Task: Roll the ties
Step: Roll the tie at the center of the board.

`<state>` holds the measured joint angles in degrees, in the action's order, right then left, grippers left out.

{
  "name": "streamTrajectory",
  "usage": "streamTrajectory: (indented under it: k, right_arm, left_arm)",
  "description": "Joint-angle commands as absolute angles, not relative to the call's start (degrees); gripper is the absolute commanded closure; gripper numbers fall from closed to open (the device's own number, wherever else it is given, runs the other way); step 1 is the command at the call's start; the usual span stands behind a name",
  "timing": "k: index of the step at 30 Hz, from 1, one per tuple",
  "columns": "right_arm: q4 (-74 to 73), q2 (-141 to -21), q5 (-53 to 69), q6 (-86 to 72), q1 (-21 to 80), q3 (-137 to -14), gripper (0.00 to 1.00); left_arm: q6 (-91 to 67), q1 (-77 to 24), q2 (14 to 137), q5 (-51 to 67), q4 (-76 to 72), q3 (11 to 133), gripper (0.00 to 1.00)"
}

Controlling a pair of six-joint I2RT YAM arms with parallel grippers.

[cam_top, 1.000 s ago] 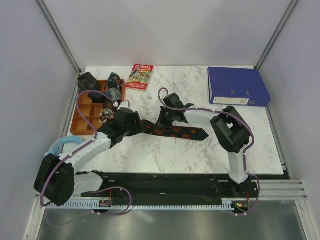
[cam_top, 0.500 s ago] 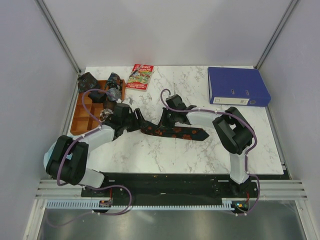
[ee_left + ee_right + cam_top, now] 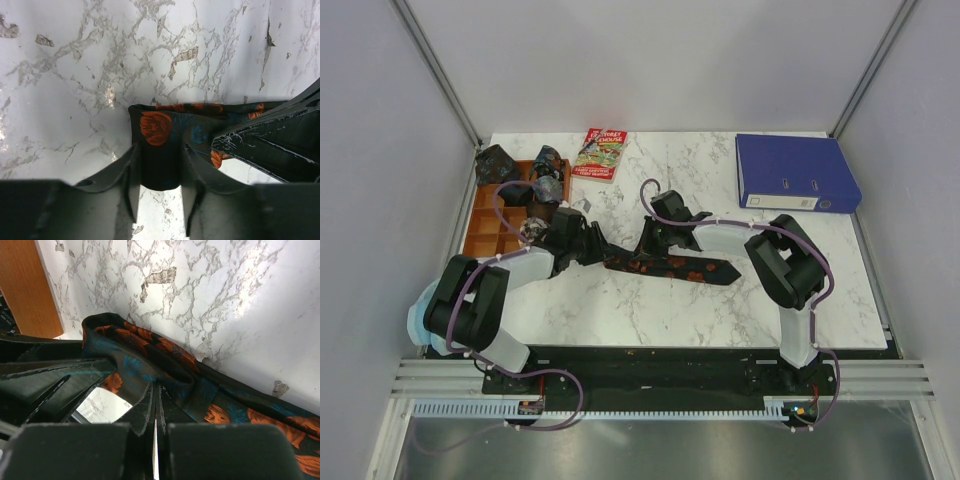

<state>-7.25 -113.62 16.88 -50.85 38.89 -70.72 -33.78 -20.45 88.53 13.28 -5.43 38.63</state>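
Observation:
The long black tie [image 3: 685,266] with orange-red blotches lies flat across the middle of the marble table. My left gripper [image 3: 592,243] is closing on its folded left end, and the fabric [image 3: 160,125] fills the gap between the fingers [image 3: 131,172]. My right gripper [image 3: 645,243] is shut on a raised fold of the same tie [image 3: 150,347], just right of the left one, with its fingers [image 3: 145,405] pressed together. Small dark patterned bundles [image 3: 548,186] sit in and around the brown tray.
A brown compartment tray [image 3: 480,225] stands at the left edge, and its corner shows in the right wrist view [image 3: 30,285]. A red-and-green booklet [image 3: 601,153] lies at the back. A blue binder [image 3: 795,172] lies at the back right.
My left arm has swung and pushed its gripper a little right and down, bringing the tie's left end closer to the right gripper. The right gripper has barely moved.

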Motion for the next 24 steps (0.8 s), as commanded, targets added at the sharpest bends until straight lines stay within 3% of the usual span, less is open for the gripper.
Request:
streamTrajectory:
  k: [1,6,9,24]
  right_arm:
    - [-6.24,-113.03,16.7,-51.24,39.64,-70.14,1.0]
    - [-6.06,-112.94,16.61,-51.59,39.81,-70.05,1.0]
    - [-6.15,-112.42,16.87,-51.77,39.9,-70.57,1.0]
    - [-6.6,-105.82,17.05,-53.52,42.89,-71.54,0.99]
  left_arm:
    - [-34.01,-20.65,89.83,18.19,-6.5,39.29,0.68]
    - [-34.28,-20.65,89.56,18.9,-6.77,38.58,0.89]
    - [-34.02,-20.65,88.51,19.16,-6.42,38.58,0.95]
    - [-30.85,-25.66,76.55,0.63,12.65,45.35,0.98]
